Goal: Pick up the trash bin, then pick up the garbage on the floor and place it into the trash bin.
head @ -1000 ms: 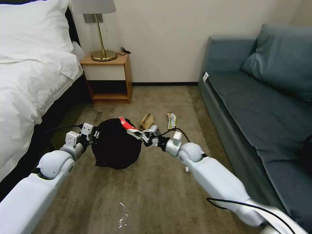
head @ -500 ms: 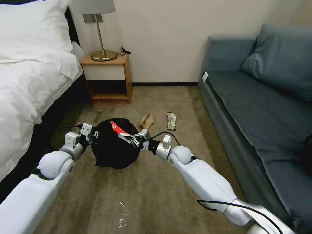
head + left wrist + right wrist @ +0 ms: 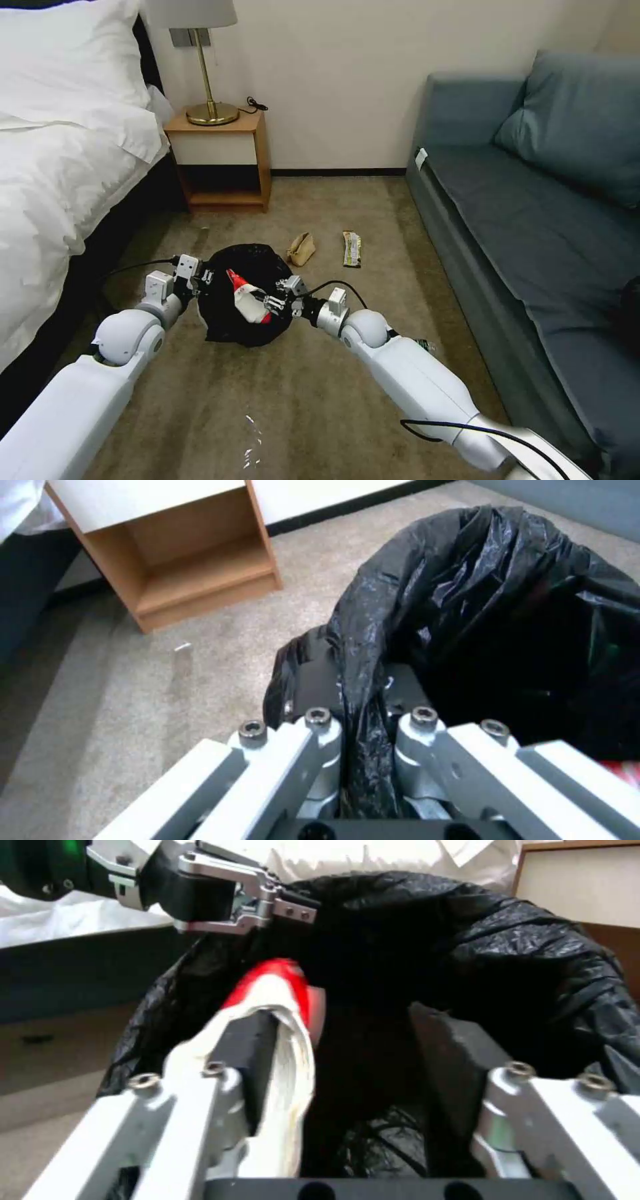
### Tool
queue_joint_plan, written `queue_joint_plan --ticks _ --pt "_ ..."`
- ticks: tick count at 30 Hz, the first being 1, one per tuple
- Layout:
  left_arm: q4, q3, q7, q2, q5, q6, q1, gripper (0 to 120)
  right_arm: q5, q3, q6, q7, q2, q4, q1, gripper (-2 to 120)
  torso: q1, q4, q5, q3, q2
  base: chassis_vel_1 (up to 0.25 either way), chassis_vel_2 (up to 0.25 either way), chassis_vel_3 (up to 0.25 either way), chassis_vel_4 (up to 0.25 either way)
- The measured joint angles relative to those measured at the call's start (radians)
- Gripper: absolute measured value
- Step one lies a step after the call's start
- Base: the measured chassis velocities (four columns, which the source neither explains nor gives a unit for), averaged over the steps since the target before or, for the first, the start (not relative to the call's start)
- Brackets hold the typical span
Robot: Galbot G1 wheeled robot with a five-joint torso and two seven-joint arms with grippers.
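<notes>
The trash bin (image 3: pixel 248 263), lined with a crinkly black bag, hangs just above the carpet. My left gripper (image 3: pixel 202 279) is shut on its bagged rim (image 3: pixel 363 715). My right gripper (image 3: pixel 270 308) is over the bin's mouth with its jaws partly open (image 3: pixel 347 1060). A crumpled red-and-white wrapper (image 3: pixel 244 300) still lies against one finger (image 3: pixel 287 990), above the black bag (image 3: pixel 467 930). On the carpet beyond the bin lie more garbage pieces: a tan paper bag (image 3: pixel 301 249) and a flat yellow-green wrapper (image 3: pixel 351 248).
A bed (image 3: pixel 53 167) with white linen runs along the left. A wooden nightstand (image 3: pixel 223 160) with a brass lamp (image 3: pixel 208 80) stands at the wall. A blue-grey sofa (image 3: pixel 533 220) borders the right. Open carpet lies between them.
My right gripper carried the red-and-white wrapper leftward from the bin's rim to over its mouth and opened. The left arm shifted the bin slightly right and down.
</notes>
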Motion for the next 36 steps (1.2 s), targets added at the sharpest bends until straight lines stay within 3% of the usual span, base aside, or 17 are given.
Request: queue_joint_plan --ticks 13,21,36 --pt "0.007 -0.01 0.008 0.005 0.007 -0.011 0.015 5 -0.037 -0.03 0.011 0.012 0.001 -0.039 0.035 99 0.0 0.0 0.0 0.0 0.0 0.0 0.0 0.0 0.0" --pt "0.0 -0.012 0.009 0.004 0.007 -0.012 0.025 5 -0.048 -0.131 0.001 0.015 -0.009 -0.071 0.105 100 0.0 0.0 0.0 0.0 0.0 0.0 0.0 0.0 0.0" --pt "0.0 -0.059 0.023 0.02 0.013 -0.028 0.069 5 -0.035 -0.293 -0.076 -0.073 -0.084 -0.055 0.349 100 0.0 0.0 0.0 0.0 0.0 0.0 0.0 0.0 0.0"
